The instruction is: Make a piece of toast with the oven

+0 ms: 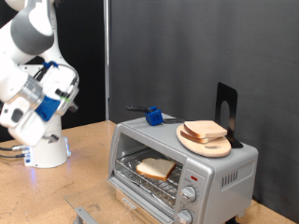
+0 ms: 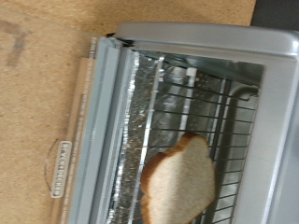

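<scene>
The silver-grey oven (image 1: 229, 168) stands at the exterior view's right with its glass door (image 2: 89, 121) folded open. A piece of toast (image 1: 156, 168) lies on the wire rack inside; it also shows in the wrist view (image 2: 182, 182). Two more slices lie stacked on a round wooden plate (image 1: 217, 148) on the oven's roof. The white arm (image 1: 37, 93) is raised at the exterior view's left, well away from the oven. Its fingers do not show in the wrist view. The wrist view looks at the open oven (image 2: 224, 37) from some distance.
A blue tool with a black handle (image 1: 154, 116) and a black stand (image 1: 227, 107) sit on the oven's roof. Two knobs (image 1: 190, 194) are on the oven's front. The grey handle of the open oven door shows at the exterior view's bottom edge.
</scene>
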Robot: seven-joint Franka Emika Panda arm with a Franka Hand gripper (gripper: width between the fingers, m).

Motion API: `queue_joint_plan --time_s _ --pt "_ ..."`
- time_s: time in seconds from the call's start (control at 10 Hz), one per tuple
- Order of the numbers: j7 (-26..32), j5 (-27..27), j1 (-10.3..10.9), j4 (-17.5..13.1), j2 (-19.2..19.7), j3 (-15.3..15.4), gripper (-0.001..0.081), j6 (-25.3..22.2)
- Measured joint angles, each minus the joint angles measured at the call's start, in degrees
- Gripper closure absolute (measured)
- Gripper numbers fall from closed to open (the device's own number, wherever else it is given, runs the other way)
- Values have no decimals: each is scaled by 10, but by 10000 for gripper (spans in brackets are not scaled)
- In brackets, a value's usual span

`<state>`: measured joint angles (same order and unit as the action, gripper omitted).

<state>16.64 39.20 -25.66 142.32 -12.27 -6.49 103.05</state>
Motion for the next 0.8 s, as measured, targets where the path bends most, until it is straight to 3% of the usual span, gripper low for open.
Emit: queue_joint_plan --time_s 0.5,0.8 --pt "39 34 -5 -32 52 -27 -2 -9" --pt "30 26 -5 -24 58 -26 -2 7"
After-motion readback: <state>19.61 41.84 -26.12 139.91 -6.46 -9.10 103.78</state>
